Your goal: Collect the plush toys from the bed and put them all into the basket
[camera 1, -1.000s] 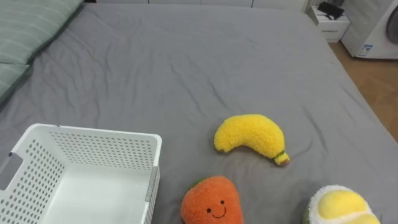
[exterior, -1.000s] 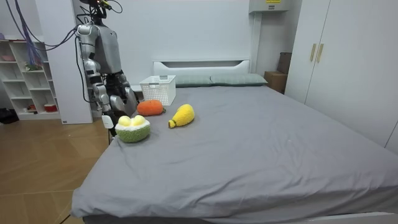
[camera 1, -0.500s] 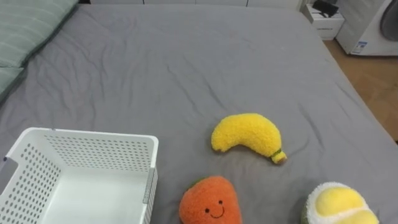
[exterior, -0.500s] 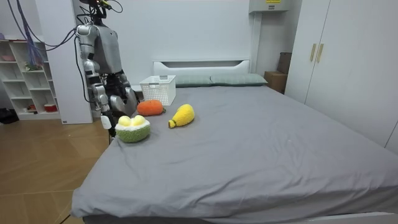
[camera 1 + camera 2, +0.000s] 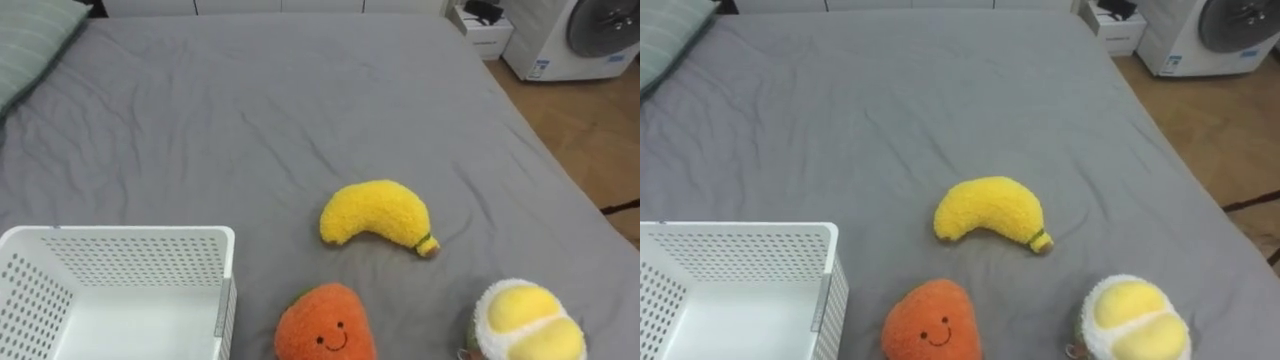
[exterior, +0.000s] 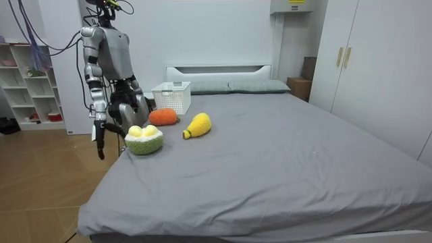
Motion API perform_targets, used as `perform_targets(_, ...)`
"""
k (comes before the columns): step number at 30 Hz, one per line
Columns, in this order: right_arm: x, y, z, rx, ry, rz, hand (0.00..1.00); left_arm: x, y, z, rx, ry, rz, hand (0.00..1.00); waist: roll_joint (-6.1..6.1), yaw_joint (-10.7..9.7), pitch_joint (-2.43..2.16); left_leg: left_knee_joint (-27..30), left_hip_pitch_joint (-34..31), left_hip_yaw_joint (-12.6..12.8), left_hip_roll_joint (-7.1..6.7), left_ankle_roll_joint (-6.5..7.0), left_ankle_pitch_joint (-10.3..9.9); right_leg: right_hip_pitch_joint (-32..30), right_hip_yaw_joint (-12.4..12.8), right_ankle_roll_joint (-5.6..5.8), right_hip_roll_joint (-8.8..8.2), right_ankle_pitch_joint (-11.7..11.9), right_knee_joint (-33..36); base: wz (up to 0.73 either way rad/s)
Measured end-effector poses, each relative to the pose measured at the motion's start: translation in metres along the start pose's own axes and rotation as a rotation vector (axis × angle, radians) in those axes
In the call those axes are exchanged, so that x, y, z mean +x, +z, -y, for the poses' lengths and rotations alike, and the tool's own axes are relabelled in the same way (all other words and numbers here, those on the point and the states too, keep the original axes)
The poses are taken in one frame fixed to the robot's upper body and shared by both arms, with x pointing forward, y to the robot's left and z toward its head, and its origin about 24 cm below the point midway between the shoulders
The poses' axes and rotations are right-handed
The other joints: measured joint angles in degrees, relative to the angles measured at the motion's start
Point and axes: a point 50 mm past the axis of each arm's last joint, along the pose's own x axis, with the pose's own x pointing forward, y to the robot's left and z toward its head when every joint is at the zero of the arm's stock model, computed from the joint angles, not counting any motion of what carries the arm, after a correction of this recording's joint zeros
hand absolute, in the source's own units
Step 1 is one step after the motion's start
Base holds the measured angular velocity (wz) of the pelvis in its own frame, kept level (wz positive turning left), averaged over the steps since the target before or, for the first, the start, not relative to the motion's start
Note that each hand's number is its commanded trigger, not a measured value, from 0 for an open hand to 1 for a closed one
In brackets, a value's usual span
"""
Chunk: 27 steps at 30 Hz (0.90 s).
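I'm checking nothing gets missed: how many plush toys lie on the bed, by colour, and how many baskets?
Yellow plush: 1, the banana
Orange plush: 1, the smiling toy
Yellow-and-white plush: 1, the round toy
White basket: 1
Total: 4

I see a grey bed, a yellow plush banana with a green tip, an orange plush with a black smile, a yellow-and-white round plush, and a white basket dotted with holes.
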Motion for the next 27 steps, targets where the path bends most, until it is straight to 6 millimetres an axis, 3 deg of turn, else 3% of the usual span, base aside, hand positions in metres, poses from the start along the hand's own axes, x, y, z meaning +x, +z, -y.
perform_targets(9,-0.019,0.06,-0.038,-0.028,0.04,0.303,0.0,0.0,0.0,-0.001,0.059,0.004,0.011,0.0,-0.47,0.3,-0.13,0.1,-0.2,0.0,-0.02,0.0,0.0,-0.3,0.0,0.01,0.0,0.0,0.0,0.0)
perform_targets(14,-0.06,0.111,-0.07,-0.145,0.086,0.674,0.0,0.0,0.002,-0.002,0.115,0.006,0.029,0.0,-0.34,0.4,-0.18,0.1,-1.1,0.4,-0.12,0.01,0.0,-1.9,0.2,-0.07,0.01,0.1,0.9,-0.03)
perform_targets(20,-0.093,0.133,-0.09,-0.193,0.129,0.899,0.0,0.0,0.006,0.0,0.129,-0.003,0.047,0.0,-0.39,1.4,-0.09,-0.2,-0.9,0.6,-0.06,-0.01,0.0,-1.8,0.4,-0.05,0.23,0.0,0.9,-0.01)
perform_targets(27,-0.1,0.133,-0.095,-0.273,0.123,0.974,0.0,0.0,0.006,0.0,0.126,-0.005,0.047,0.0,-0.25,1.8,-0.09,-0.2,-0.8,0.6,-0.01,-0.01,0.0,-1.7,0.2,-0.04,-0.05,0.0,1.0,0.0)
